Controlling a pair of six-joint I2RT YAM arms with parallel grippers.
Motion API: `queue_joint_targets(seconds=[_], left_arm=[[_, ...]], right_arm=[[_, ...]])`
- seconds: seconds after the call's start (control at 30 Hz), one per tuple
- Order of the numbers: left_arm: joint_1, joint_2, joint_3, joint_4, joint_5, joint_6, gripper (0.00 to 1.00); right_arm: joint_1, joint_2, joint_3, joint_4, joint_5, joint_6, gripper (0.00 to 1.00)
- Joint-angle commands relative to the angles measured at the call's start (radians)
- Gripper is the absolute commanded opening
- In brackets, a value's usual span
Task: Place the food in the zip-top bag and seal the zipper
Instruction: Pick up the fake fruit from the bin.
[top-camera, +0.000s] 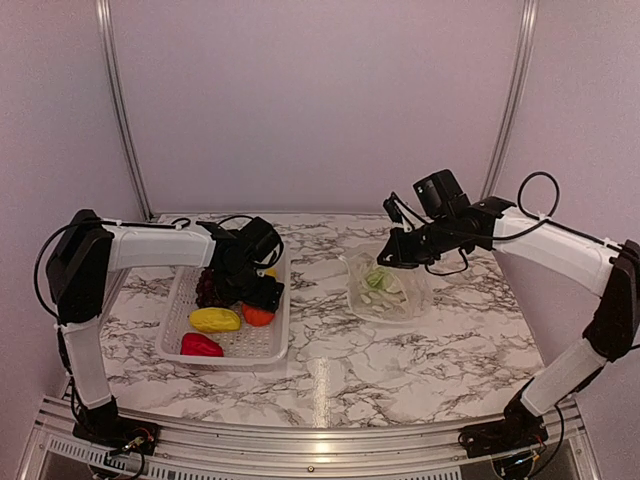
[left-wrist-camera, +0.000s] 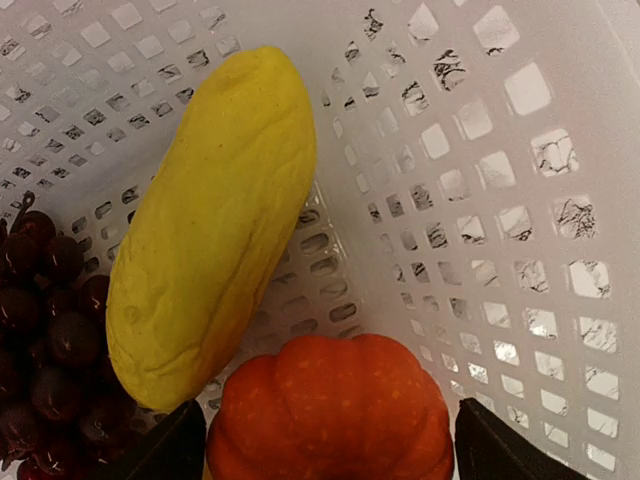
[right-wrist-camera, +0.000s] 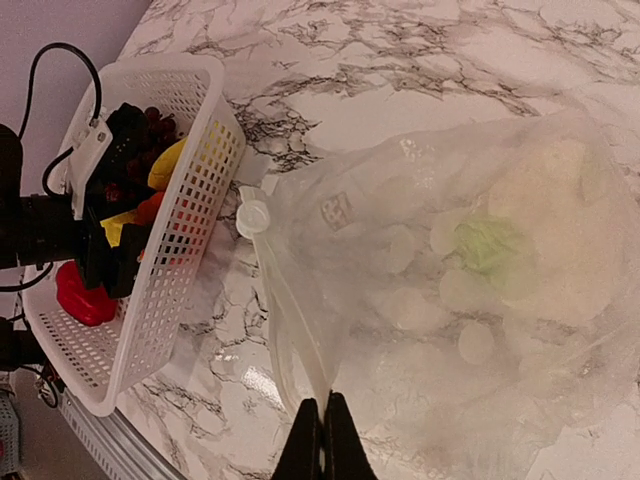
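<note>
Pick step: left pincer (left-wrist-camera: 330, 458) wide, straddling orange fruit (left-wrist-camera: 330, 395) inside basket (left-wrist-camera: 500, 200); centre, then close gently. Right pincer (right-wrist-camera: 324, 437) pinches zip-top bag (right-wrist-camera: 450, 250) rim beside basket; hold mouth up.

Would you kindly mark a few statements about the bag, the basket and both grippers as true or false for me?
1. The pale green vegetable is inside the zip-top bag. True.
2. The right gripper is open and clear of the bag. False: it is shut on the bag's edge.
3. The left gripper is open, with a finger on either side of the orange fruit. True.
4. The red pepper lies on the bare tabletop. False: it lies in the white basket.
</note>
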Motion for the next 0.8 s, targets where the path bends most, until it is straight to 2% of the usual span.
queue_joint_targets(seconds=[0.0, 0.2, 0.33, 0.6, 0.7, 0.77], left_arm=[[-0.002, 0.054, 0.049, -0.040, 0.022, -0.003, 0.86], [-0.002, 0.049, 0.044, -0.058, 0.030, -0.013, 0.82], [-0.002, 0.056, 0.032, -0.078, 0.044, -0.008, 0.87], [-0.006, -0.010, -0.003, -0.123, 0.040, -0.010, 0.89], [-0.007, -0.027, -0.020, -0.131, 0.046, -0.016, 0.87], [-0.007, -0.036, -0.024, -0.137, 0.054, -0.018, 0.80]], right_arm=[[0.007, 0.028, 0.074, 0.005, -0.018, -0.010, 0.00], [0.008, 0.042, 0.106, -0.010, -0.018, -0.016, 0.00], [0.006, 0.045, 0.102, -0.011, -0.021, -0.013, 0.00], [0.007, 0.039, 0.101, -0.004, -0.026, -0.006, 0.00], [0.007, 0.036, 0.095, -0.005, -0.027, -0.007, 0.00], [0.007, 0.034, 0.090, -0.004, -0.029, -0.007, 0.00]])
